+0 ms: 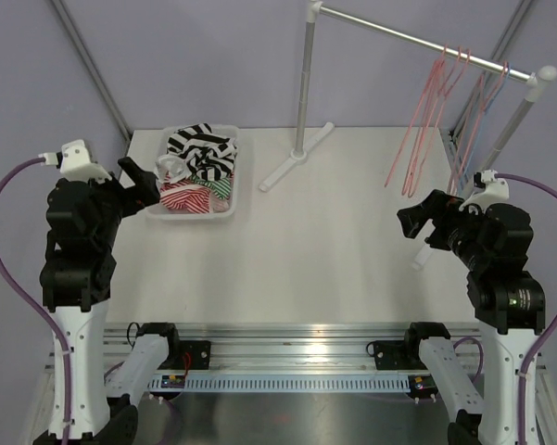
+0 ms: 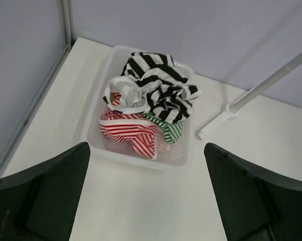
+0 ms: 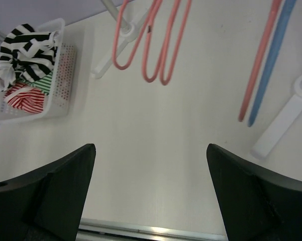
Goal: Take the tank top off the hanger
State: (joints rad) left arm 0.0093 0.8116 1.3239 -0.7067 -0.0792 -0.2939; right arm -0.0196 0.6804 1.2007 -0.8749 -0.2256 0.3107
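Table (image 1: 334, 250): tank tops (image 1: 199, 159) in basket (image 2: 140, 160), beyond left tool (image 1: 141, 183).

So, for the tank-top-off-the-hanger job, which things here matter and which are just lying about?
Belong to the job:
- pink hangers and blue hanger, all bare on the rail
- striped garments, piled up, none on a hanger
- left gripper and right gripper, both open and empty

Just there:
- white basket holding the garments
- table

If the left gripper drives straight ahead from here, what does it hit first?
The open left gripper would probably pass above the white basket and the striped clothes inside, and meet the back wall first; depth is unclear.
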